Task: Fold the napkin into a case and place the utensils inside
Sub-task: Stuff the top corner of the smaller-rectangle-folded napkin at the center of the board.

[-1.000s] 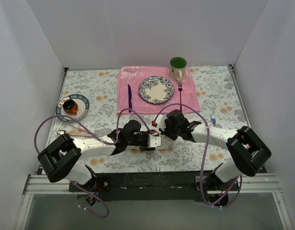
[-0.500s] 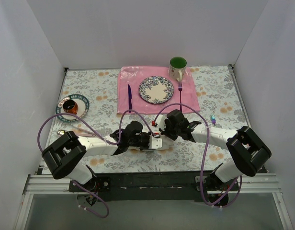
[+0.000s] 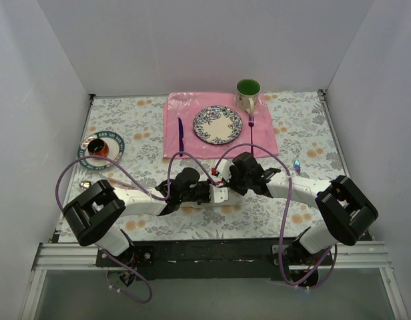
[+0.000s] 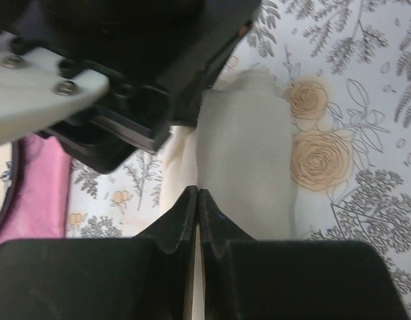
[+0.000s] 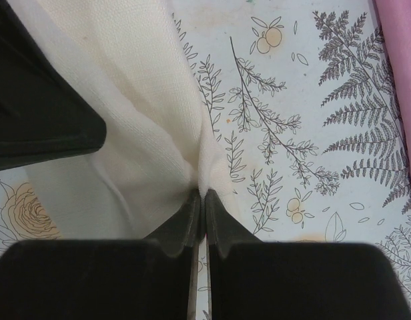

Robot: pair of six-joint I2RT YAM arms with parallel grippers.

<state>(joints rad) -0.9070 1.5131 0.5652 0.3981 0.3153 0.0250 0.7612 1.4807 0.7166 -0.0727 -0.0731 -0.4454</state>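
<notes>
Fold underway: left end effector (image 4: 197,200) and right end effector (image 5: 203,197) both clamped on napkin (image 5: 145,133) by bench (image 3: 292,133) near edge. No case formed; utensil (image 3: 297,165) not loaded.

Arms, pair: left arm (image 3: 135,200) and right arm (image 3: 295,188) stretched low and inward, wrists nearly meeting; left gripper (image 4: 196,193) clamped on the edge of the napkin (image 5: 139,120), right gripper (image 5: 203,192) pinching its bunched fold.
</notes>
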